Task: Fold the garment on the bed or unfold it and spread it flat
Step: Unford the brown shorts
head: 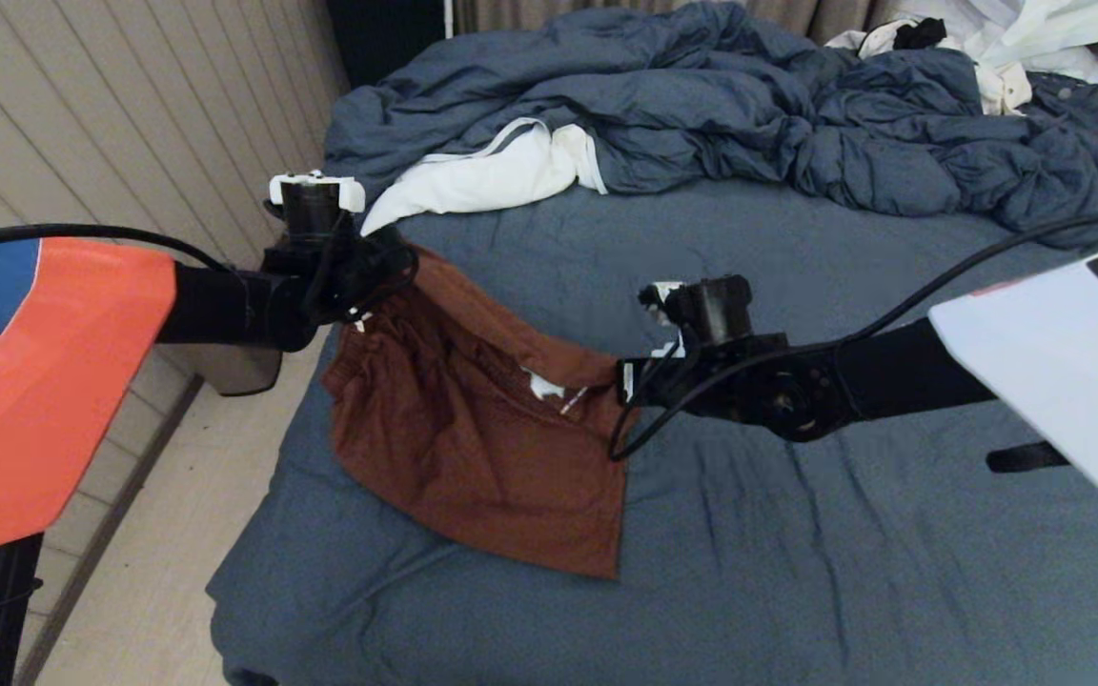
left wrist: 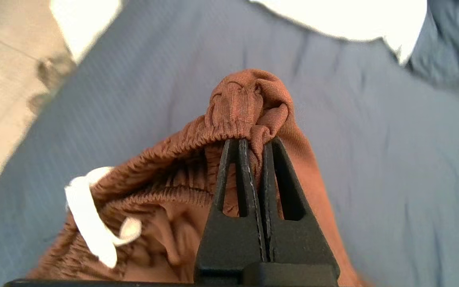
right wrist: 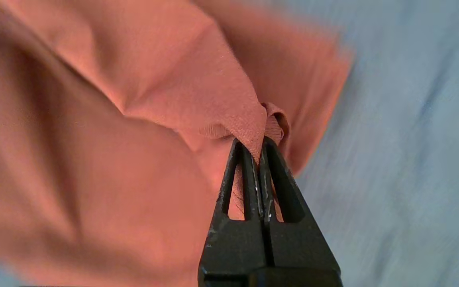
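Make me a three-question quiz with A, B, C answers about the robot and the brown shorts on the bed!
1. Where does the left gripper hold the shorts?
A. waistband
B. leg hem
C. drawstring tip

2. What colour is the drawstring?
A. black
B. white
C. red

3. How are the shorts?
A. folded flat on the bed
B. held up between both grippers
C. on the floor

Answers: 1 A, its jaws pinch gathered elastic. 2 B, it shows white against brown. 3 B, the right gripper also clamps the fabric, which hangs between them.
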### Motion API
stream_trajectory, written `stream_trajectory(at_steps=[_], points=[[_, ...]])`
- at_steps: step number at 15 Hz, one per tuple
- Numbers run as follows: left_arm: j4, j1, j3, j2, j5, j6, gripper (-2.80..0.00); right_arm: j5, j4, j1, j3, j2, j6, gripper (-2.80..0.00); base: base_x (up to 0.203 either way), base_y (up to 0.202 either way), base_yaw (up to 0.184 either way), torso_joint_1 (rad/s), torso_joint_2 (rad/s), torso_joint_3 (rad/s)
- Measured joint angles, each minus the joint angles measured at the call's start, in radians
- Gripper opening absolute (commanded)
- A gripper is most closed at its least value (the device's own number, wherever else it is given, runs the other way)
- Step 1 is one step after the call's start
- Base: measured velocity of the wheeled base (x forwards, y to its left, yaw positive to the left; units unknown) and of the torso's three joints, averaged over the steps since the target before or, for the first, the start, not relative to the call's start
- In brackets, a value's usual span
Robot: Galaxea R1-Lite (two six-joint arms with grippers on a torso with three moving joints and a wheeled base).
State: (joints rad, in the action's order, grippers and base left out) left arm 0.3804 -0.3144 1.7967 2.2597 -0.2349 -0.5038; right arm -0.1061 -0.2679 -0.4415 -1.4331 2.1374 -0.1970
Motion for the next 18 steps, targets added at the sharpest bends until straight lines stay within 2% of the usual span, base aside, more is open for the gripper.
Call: stream_trajectory(at_steps=[8, 10, 15, 16, 18], points=[[-0.010, 0.060, 0.089, 0.045, -0.034, -0.007, -2.80, -0.250, -0.005, -0.013, -0.471, 0.220, 0.013, -2.80, 0.000, 0.000, 0.000, 0.000, 0.00, 0.000], [-0.010, 0.071, 0.111, 0.060, -0.052, -0.007, -2.80, -0.277, -0.022, -0.032, -0.512, 0.278, 0.058, -2.80, 0.000, 0.000, 0.000, 0.000, 0.00, 0.000], [-0.009, 0.078, 0.127, 0.087, -0.080, -0.006, -2.80, -0.325, -0.085, -0.038, -0.528, 0.339, 0.093, -2.80, 0.000, 0.000, 0.000, 0.000, 0.00, 0.000], [-0.011, 0.079, 0.128, 0.091, -0.087, -0.005, -2.80, -0.327, -0.086, -0.037, -0.530, 0.342, 0.093, 0.00, 0.000, 0.000, 0.000, 0.000, 0.00, 0.000], [-0.012, 0.079, 0.128, 0.096, -0.117, 0.004, -2.80, -0.348, -0.084, -0.033, -0.530, 0.347, 0.096, 0.00, 0.000, 0.000, 0.000, 0.000, 0.00, 0.000]])
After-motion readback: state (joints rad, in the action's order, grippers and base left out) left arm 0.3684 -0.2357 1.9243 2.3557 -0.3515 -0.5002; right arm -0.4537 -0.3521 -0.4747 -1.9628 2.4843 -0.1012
